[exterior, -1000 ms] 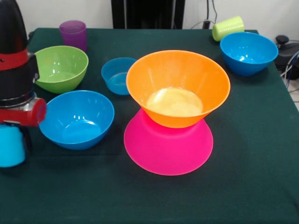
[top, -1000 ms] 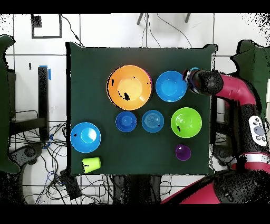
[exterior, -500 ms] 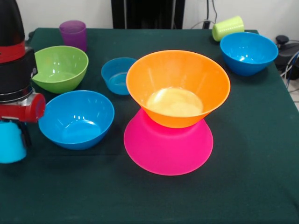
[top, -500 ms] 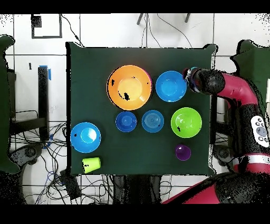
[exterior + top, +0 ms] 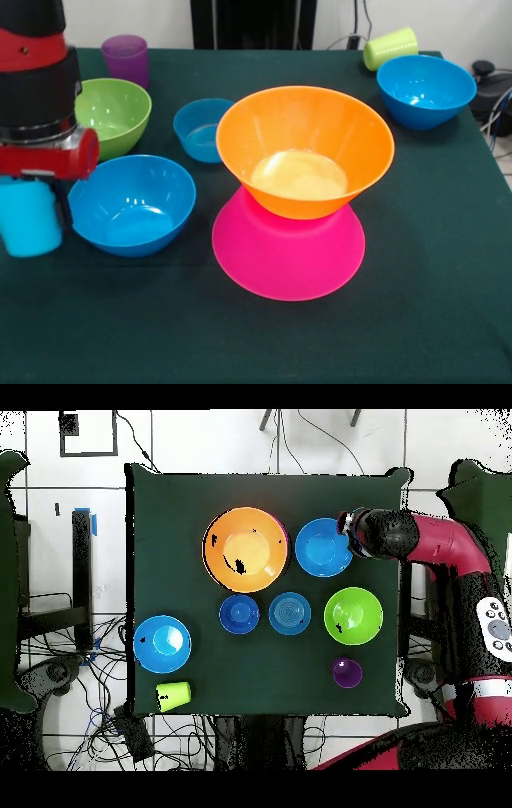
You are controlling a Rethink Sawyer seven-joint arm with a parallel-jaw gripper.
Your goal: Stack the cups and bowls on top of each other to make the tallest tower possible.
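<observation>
Meanwhile, the red and black gripper (image 5: 34,210) has carried the small light-blue plastic cup (image 5: 30,218) a little higher and further in over the table since half a second ago, when the cup hung lower at the picture's left edge. The cup now hangs clear of the dark green tablecloth (image 5: 432,264), just beside the rim of the medium glossy blue bowl (image 5: 132,203), and the gripper is closed around its upper part; one black finger shows below the red wrist housing, along the cup's right side.

Nothing else on the table has shifted. The tower so far is the big orange plastic bowl (image 5: 305,150) sitting upright on the upturned big pink bowl (image 5: 288,250). In the front view the small light-blue bowl (image 5: 201,129), the medium green bowl (image 5: 110,117), the second medium blue bowl (image 5: 426,90), the purple tumbler (image 5: 126,58) and the toppled yellow-green tumbler (image 5: 390,47) stand apart from it. The overhead view also shows the small dark-blue bowl (image 5: 239,614) alone on the cloth.

The lift suggests the cup is being brought towards the pile, probably to be set in the orange bowl.
</observation>
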